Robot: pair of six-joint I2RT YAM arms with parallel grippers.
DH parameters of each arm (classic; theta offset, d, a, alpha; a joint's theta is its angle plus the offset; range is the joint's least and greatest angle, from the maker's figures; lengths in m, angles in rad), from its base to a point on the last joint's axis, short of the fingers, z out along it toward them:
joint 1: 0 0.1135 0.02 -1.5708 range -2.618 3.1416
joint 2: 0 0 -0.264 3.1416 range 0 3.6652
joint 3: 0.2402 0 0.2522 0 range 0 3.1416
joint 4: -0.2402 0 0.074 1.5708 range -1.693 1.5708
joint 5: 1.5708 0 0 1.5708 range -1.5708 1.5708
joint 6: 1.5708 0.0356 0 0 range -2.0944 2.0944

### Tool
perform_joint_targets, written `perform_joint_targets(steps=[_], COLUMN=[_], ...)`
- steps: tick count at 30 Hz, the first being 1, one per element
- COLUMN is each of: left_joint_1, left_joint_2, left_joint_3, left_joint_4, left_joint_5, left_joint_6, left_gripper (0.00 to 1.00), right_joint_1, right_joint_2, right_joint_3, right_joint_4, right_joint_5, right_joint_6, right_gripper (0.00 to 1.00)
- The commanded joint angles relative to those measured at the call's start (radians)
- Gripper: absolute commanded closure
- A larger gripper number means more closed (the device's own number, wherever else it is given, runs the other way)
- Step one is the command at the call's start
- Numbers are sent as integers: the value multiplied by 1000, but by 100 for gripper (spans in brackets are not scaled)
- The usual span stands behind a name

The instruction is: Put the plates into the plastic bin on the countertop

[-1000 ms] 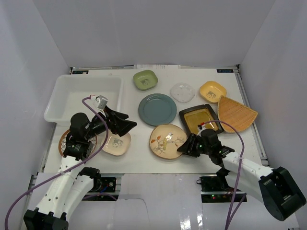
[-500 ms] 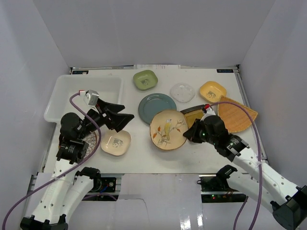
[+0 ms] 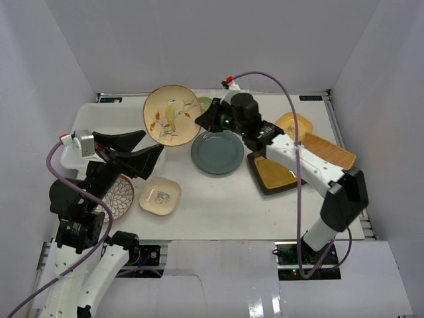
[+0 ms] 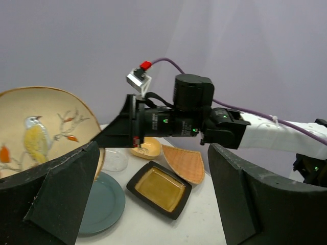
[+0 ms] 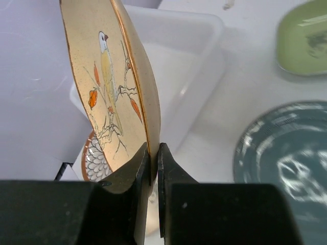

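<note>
Right gripper point(image 3: 204, 120) is clamped tight on the rim of the cream floral plate point(image 3: 172, 114), the one with the bird on it. On the right wrist cam the two fingers point(image 5: 140, 168) pinch the edge with basically no gap. The plate is up in the air, standing nearly on edge, at the right end of the plastic bin point(image 3: 75, 136), and from the top cam it overlaps the bin's right wall.

Left gripper point(image 3: 142, 150) has its jaws spread as wide as they go, with nothing between them. It hangs over the bin's near right corner and points toward the held plate.

The rest are all down on the countertop point(image 3: 218, 199):
- The brown patterned plate point(image 3: 116, 197) and the small cream square plate point(image 3: 159, 195) sit just in front of the bin.
- The blue-grey plate point(image 3: 217, 152) is off to the bin's right.
- The black-and-yellow square plate point(image 3: 275, 171) and the tan fan-shaped plate point(image 3: 328, 151) are further right of the bin again.
</note>
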Motion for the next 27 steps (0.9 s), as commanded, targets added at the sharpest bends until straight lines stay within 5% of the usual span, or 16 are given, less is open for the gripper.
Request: perform_joint_targets(steps=[1, 10, 23, 27], left_joint_1=[-7, -45, -84, -84], left_joint_2=[2, -10, 9, 9], left_joint_3=[11, 22, -38, -61], left_joint_4=[-64, -122, -121, -148], left_joint_5=[-95, -215, -264, -313], left_joint_6=[8, 56, 66, 62], left_gripper=[2, 2, 2, 2], right_joint_1=[77, 191, 259, 269], right_joint_2=[166, 746, 994, 998], right_joint_3=[246, 939, 996, 953], right_joint_4=[230, 126, 285, 302], right_joint_5=[-54, 90, 314, 328], right_joint_6=[29, 63, 14, -2], right_gripper=[92, 92, 92, 67])
